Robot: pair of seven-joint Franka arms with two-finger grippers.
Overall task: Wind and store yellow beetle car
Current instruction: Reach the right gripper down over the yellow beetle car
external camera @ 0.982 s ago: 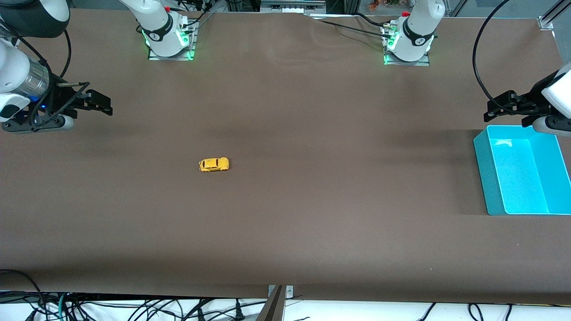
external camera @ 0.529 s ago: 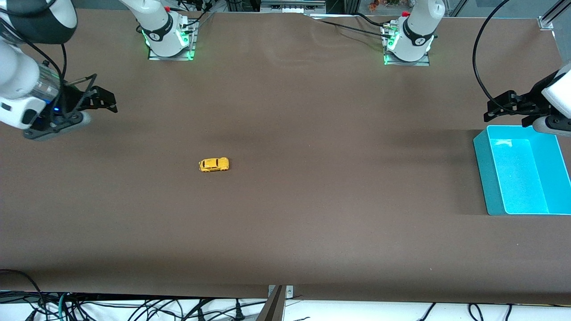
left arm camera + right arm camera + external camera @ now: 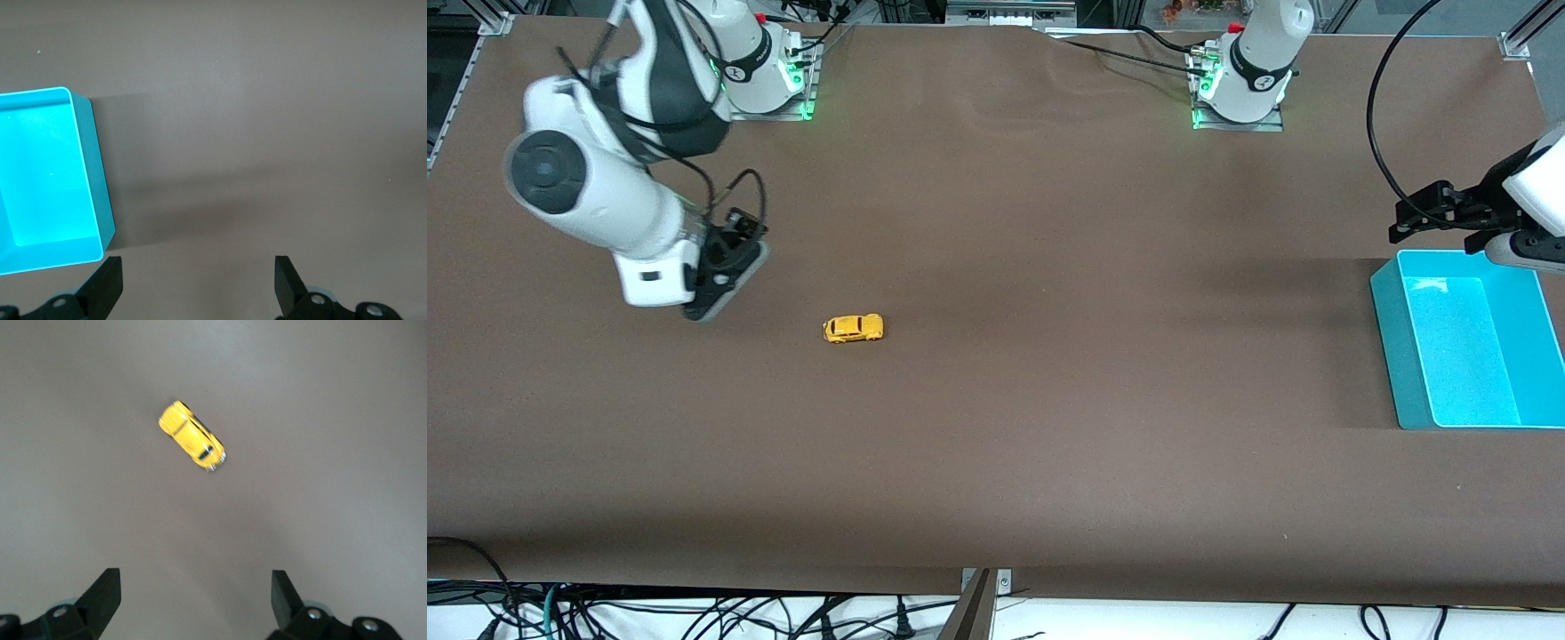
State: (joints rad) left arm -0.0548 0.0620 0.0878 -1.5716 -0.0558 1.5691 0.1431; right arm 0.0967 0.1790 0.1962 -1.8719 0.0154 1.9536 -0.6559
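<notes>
The yellow beetle car (image 3: 853, 328) stands on its wheels on the brown table, toward the right arm's end. It also shows in the right wrist view (image 3: 193, 444), ahead of the fingers and apart from them. My right gripper (image 3: 738, 233) (image 3: 193, 587) is open and empty, in the air over the table beside the car. My left gripper (image 3: 1414, 218) (image 3: 199, 273) is open and empty and waits over the table next to the turquoise bin (image 3: 1393, 347). The bin's wall shows in the left wrist view (image 3: 95, 175), and its inside is bare.
The two arm bases (image 3: 763, 80) (image 3: 1240, 89) stand along the table edge farthest from the front camera. Cables hang below the table edge nearest that camera (image 3: 996, 591). Brown table lies between the car and the bin (image 3: 1120, 338).
My right arm has swung from the table's end in toward the car, and its gripper now points down. The car, the bin and the left arm have not moved.
</notes>
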